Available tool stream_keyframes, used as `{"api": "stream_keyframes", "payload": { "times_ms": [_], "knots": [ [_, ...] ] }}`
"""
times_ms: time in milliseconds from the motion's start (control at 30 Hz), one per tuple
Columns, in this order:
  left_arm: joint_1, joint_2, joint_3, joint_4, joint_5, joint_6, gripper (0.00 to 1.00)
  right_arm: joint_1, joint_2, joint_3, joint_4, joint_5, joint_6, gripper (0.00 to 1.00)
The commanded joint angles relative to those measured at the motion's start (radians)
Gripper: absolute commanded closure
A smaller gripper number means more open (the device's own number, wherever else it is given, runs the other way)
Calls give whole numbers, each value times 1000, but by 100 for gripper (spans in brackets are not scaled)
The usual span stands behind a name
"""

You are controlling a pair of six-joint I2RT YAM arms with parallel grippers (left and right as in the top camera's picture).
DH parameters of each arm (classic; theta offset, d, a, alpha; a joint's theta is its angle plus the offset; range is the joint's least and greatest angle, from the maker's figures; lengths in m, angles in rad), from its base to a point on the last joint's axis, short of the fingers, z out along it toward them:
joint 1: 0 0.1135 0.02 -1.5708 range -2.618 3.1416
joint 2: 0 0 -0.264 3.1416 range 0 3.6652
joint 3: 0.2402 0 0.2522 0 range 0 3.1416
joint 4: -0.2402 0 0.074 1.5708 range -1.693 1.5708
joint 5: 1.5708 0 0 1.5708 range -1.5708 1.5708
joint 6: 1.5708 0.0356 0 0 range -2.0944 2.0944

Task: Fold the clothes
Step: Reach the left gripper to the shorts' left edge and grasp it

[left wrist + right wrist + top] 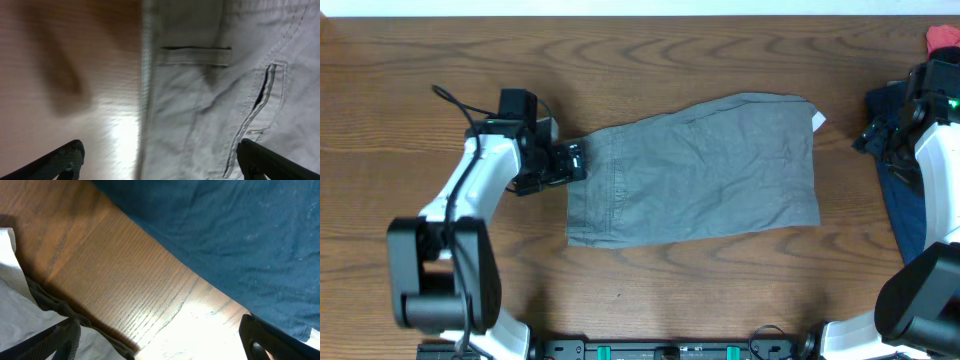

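Grey shorts (700, 170) lie spread flat in the middle of the wooden table, waistband to the left. My left gripper (575, 162) is open over the waistband edge; in the left wrist view (159, 160) its fingers straddle the hem, with the grey fabric (215, 100) and its pockets below. My right gripper (892, 128) is open at the right, above bare wood between the shorts and a dark blue garment (905, 190). In the right wrist view (160, 340) the blue cloth (240, 235) fills the upper right and a corner of the shorts (30, 320) lies at lower left.
A red cloth (942, 38) sits at the far right corner behind the blue garment. A white label (818, 121) sticks out at the shorts' upper right corner. Bare wooden table (620, 60) surrounds the shorts.
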Motion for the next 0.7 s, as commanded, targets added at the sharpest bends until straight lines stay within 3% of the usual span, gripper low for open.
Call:
{"api": "stream_keyframes", "payload": {
  "times_ms": [0, 533, 600, 667],
  "knots": [
    [0, 48, 14, 13, 137, 43, 2, 0, -17, 1, -1, 11, -11, 1],
    [-2, 233, -18, 11, 264, 69, 2, 0, -17, 1, -1, 11, -11, 1],
    [-2, 236, -18, 3, 263, 69, 10, 0, -17, 1, -1, 11, -11, 1],
    [-2, 236, -17, -2, 263, 69, 25, 0, -17, 1, -1, 11, -11, 1]
  ]
}}
